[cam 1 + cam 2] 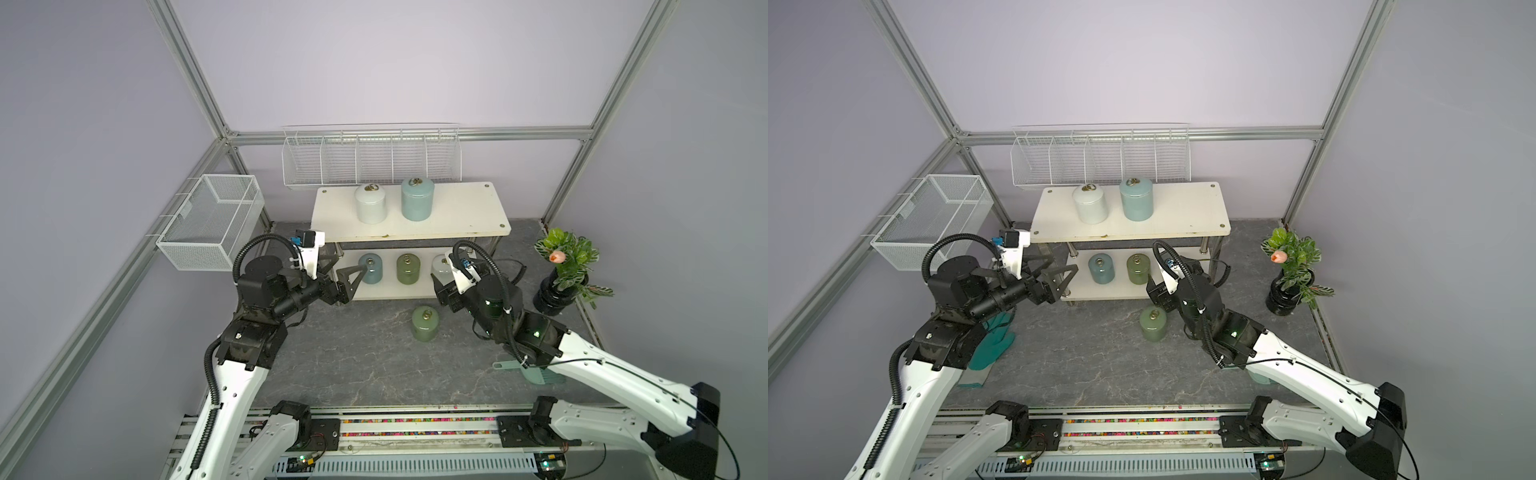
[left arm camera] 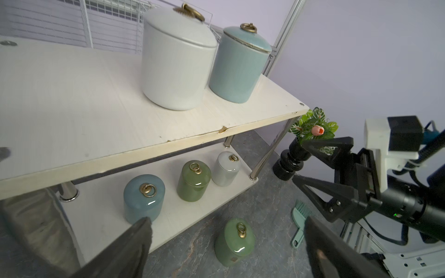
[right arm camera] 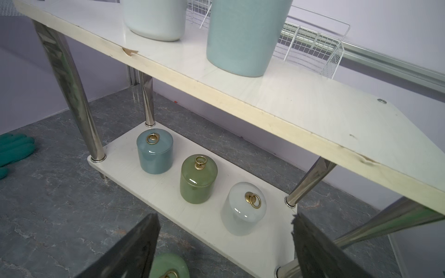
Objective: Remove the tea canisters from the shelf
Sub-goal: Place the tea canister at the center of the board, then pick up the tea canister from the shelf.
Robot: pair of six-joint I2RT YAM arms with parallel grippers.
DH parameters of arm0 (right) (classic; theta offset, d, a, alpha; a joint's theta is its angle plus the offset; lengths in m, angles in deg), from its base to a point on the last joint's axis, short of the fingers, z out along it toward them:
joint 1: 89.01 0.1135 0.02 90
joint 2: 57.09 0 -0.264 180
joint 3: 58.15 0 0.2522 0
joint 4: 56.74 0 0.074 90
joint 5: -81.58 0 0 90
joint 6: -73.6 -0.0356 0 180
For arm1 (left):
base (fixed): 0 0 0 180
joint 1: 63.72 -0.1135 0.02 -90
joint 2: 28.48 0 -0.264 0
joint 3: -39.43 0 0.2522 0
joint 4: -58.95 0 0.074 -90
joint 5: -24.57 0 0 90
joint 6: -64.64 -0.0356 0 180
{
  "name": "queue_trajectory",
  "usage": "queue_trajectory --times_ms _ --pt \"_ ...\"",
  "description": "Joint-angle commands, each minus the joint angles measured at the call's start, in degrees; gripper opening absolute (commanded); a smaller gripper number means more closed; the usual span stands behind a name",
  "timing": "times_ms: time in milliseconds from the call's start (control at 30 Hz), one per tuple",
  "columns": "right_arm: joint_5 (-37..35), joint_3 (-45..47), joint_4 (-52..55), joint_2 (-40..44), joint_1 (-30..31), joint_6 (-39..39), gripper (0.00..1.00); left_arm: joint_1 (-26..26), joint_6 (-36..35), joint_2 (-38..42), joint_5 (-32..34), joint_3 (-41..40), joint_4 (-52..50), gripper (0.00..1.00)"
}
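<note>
- Five of the six tea canisters stand on the shelf; one stands off it.
- On the top board, a large white canister and a large pale blue canister stand upright just beside each other, with their lids on.
- On the lower board, a small blue canister, an olive-green canister and a small white canister stand in a row, apart from each other.
- A light green canister stands upright on the grey marbled tabletop, in front of the shelf.
- The right wrist view shows the small white canister whole, near a chrome post. In both top views the right arm's wrist covers part or all of it.
- The left gripper is spread wide and holds nothing. It sits at the lower board's left end, aimed at the small blue canister.
- In a top view its finger overlaps that canister; in a top view the finger stands clear of it.
- The right gripper has its jaws well apart with nothing between them, as the left wrist view shows. In both top views its own wrist hides the jaws.
- A teal rubber glove lies beside the left arm in a top view and in the right wrist view.
- A teal brush lies by the right arm.
- A black vase with a plant stands right of the shelf.
- White wire baskets hang behind and to the left.
</note>
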Motion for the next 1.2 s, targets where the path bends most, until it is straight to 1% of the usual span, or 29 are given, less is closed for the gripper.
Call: queue_trajectory --times_ms 0,100,200,300,533,800,1067,1167 --pt "0.93 -4.14 -2.26 -2.18 -1.84 0.99 0.89 0.02 -1.2 0.26 -3.56 -1.55 -0.73 0.99" --pt "0.42 -9.23 0.73 -5.22 -2.6 1.13 0.89 0.04 -1.68 1.9 -3.53 -2.44 -0.17 0.99" --pt "4.44 -13.16 2.62 -7.15 -3.03 2.83 0.89 0.02 -2.37 2.95 -2.87 -2.63 -0.74 0.99" --pt "6.02 -15.77 3.22 -8.79 -4.11 3.48 0.89 0.04 -2.7 3.37 -2.72 -3.05 -0.73 0.99" --pt "11.57 -16.53 -1.3 -11.26 -8.66 3.17 0.89 -0.02 -2.3 2.89 -3.83 -4.13 0.95 0.99" --pt "17.05 -20.39 -0.78 -17.14 -11.52 3.14 0.89 0.03 -2.3 2.49 -4.29 -4.66 1.66 0.99" --pt "18.68 -20.03 -4.03 -16.88 -12.17 0.87 0.89 0.03 -2.38 1.97 -5.03 -4.48 1.85 0.99" --pt "20.66 -19.77 -3.68 -15.74 -12.19 0.03 0.89 0.0 -2.36 1.88 -5.02 -4.55 1.84 0.99"
